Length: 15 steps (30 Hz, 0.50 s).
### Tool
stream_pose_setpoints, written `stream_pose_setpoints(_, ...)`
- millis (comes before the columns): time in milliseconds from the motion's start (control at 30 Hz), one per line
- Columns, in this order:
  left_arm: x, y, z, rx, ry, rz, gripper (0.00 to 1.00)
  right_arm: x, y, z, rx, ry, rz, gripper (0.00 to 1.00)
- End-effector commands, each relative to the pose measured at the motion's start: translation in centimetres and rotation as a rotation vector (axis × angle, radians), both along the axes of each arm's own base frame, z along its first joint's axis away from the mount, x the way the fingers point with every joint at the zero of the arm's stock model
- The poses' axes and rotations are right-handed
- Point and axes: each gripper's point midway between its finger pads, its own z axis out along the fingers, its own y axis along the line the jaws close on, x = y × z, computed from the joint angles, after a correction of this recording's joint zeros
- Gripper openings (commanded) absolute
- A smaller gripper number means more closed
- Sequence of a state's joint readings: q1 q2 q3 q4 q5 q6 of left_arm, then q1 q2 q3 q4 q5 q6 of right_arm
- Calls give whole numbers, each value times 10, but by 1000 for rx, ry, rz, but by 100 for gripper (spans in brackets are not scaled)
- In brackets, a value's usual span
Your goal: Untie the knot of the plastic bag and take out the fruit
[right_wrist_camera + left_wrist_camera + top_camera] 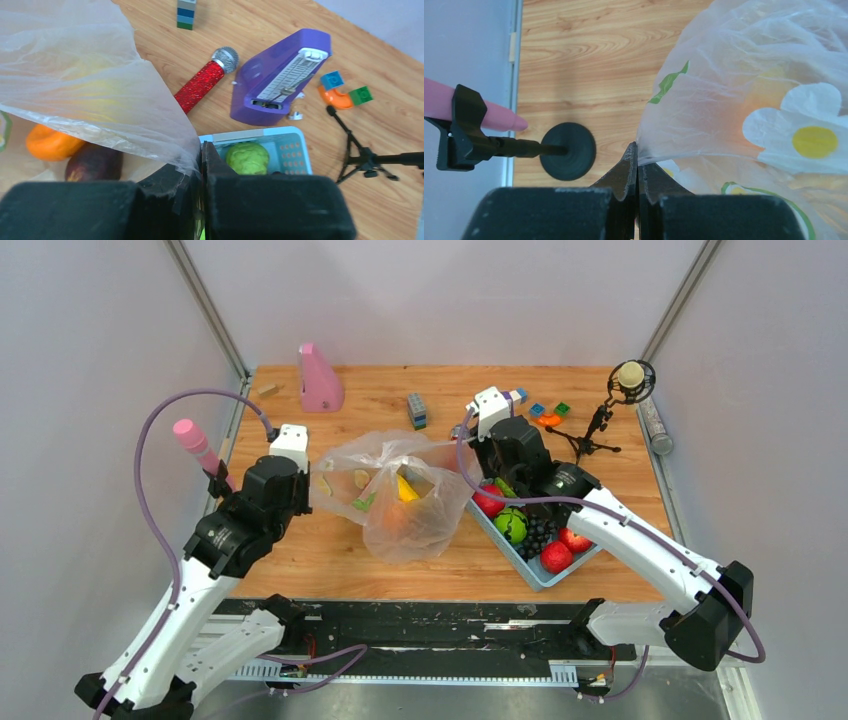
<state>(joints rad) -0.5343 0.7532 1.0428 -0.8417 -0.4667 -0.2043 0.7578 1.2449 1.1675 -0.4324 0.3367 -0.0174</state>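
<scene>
The see-through plastic bag (400, 490) with flower prints is stretched between both grippers at mid-table. My left gripper (637, 150) is shut on the film at the bag's left edge (744, 75). My right gripper (201, 147) is starting to open on a fold of film at the bag's right edge (75, 75), its jaws slightly apart. Fruit shows through the film: a yellow banana (405, 487), an orange piece (50, 142) and a dark reddish one (95, 162). I cannot make out the knot in any view.
A blue tray (545, 578) with red apples, grapes and a green fruit (247, 157) sits just right of the bag. A purple metronome (280, 80), red microphone (205, 80), block tower (417, 410), loose blocks (548, 412), tripod microphone (600, 425), pink metronome (320, 380) and pink microphone stand (566, 150) surround it.
</scene>
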Motion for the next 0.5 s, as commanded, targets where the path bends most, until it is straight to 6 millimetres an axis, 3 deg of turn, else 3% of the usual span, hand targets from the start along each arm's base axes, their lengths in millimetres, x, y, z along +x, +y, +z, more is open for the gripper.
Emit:
stream_pose_setpoints(0,2,23,10,112,-9,72,0,12,-19,31,-116,-120,-26,8)
stream_pose_setpoints(267,3,36,10,191,5,122,0,17,-33,15,-253,-127,-34,9)
stream_pose_setpoints(467,3,34,9,182,9,113,0,16,-35,16,-233,-116,-38,9)
